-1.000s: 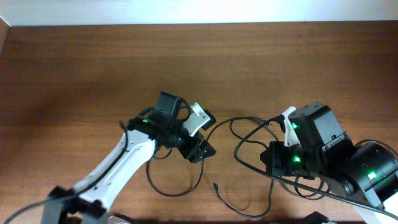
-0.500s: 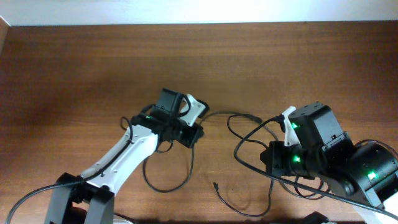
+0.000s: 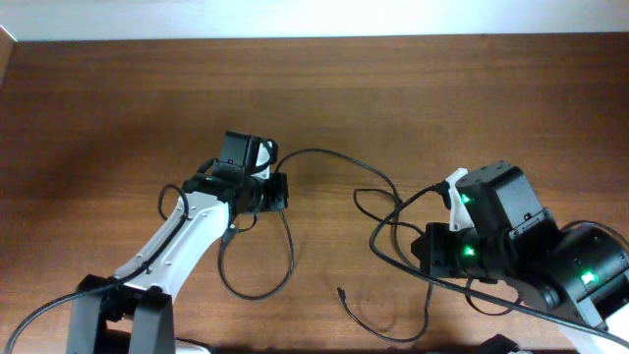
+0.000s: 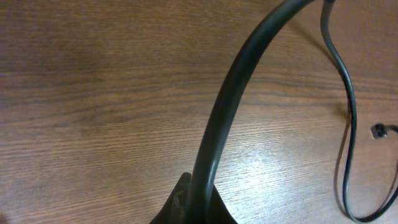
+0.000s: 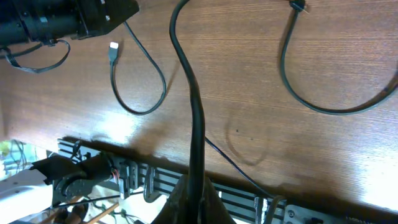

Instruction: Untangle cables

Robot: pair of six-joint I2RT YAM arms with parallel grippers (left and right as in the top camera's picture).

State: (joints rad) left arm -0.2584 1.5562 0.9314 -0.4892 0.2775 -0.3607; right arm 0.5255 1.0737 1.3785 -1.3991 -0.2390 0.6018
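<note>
Table (image 3: 118, 98): brown wood grain, matte, with soft glare patches. Cables (image 3: 251, 297): thin, round, glossy black cords lying in loose curves from centre to near right.

Left hand (image 3: 275, 177) is pinched tight on the arc cable (image 3: 324, 150). In the left wrist view that cord comes up smooth and tube-like from between the dark fingers (image 4: 171, 211). From the hand it sweeps right in a long shallow arch into the bunch beside the right hand (image 3: 447, 195).

Right hand is clamped on the stiff cable (image 5: 196, 124), which stands straight out of its grip and then kinks left.

Ends: a flat metal-tipped plug (image 5: 114, 46) sits just beside the left arm, and a small dark plug (image 3: 340, 292) lies loose at near centre.

Versus 0.5 s ago:
- Left hand has gone left and slightly far.
- The arc cable is drawn out longer.
- The hanging loop under the left hand shifted left with it.
- The right hand and the small dark plug are unmoved.

Hard to read:
- The cords vanish under the right arm's body.
- Can't tell whether both hands hold the same cord.
- The crossings in the bunch are unclear.
- The near loop runs close to the frame edge.
</note>
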